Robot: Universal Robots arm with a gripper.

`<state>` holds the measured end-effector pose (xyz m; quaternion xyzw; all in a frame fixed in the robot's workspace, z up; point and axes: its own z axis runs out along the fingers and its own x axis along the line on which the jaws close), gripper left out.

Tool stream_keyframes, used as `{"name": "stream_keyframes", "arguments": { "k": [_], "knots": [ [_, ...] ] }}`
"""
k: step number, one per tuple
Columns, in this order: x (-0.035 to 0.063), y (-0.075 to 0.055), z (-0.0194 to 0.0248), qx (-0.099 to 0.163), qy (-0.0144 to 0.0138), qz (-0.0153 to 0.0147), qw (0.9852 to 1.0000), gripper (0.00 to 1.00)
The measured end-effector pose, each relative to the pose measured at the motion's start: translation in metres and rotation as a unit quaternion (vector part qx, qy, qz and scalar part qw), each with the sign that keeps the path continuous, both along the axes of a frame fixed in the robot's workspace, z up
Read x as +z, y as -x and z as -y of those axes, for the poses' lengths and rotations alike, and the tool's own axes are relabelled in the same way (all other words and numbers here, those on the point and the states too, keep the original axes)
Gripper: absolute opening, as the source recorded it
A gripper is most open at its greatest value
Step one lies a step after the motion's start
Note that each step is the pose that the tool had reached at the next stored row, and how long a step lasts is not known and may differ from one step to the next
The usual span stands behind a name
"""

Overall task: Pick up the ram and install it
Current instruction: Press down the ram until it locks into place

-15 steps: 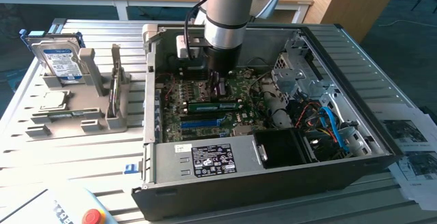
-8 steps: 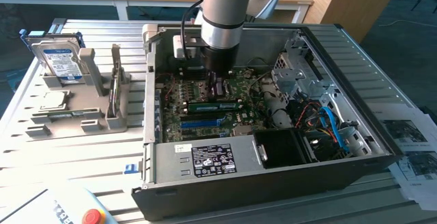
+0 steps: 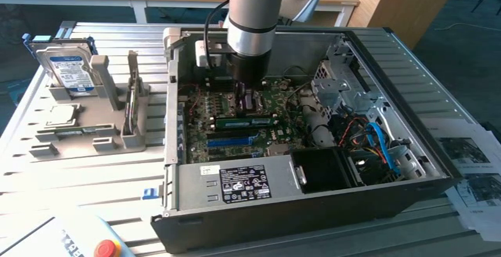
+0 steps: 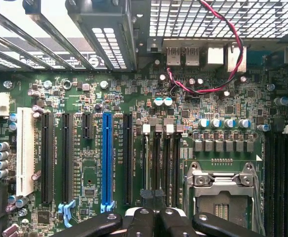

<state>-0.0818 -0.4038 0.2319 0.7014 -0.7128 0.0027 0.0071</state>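
The gripper (image 4: 153, 217) is sitting closest to the wrist camera, its fingers closed together and holding nothing, hanging over the motherboard (image 4: 84, 94). The open computer case (image 3: 313, 210) is containing this board, and the ram (image 3: 244, 122) is lying seated across it. The arm is hiding the board's far part.

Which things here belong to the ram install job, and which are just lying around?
Job: gripper, shut, above the motherboard; ram on that board; open computer case.
Lying about: hard drive in its holder; papers; red button.
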Motion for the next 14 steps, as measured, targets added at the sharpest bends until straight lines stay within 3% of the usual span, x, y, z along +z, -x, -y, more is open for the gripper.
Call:
{"name": "stream_keyframes", "arguments": {
  "k": [14],
  "knots": [
    [-0.005, 0.0003, 0.0001, 0.0, 0.0001, 0.0004, 1.0, 0.1]
  ]
}}
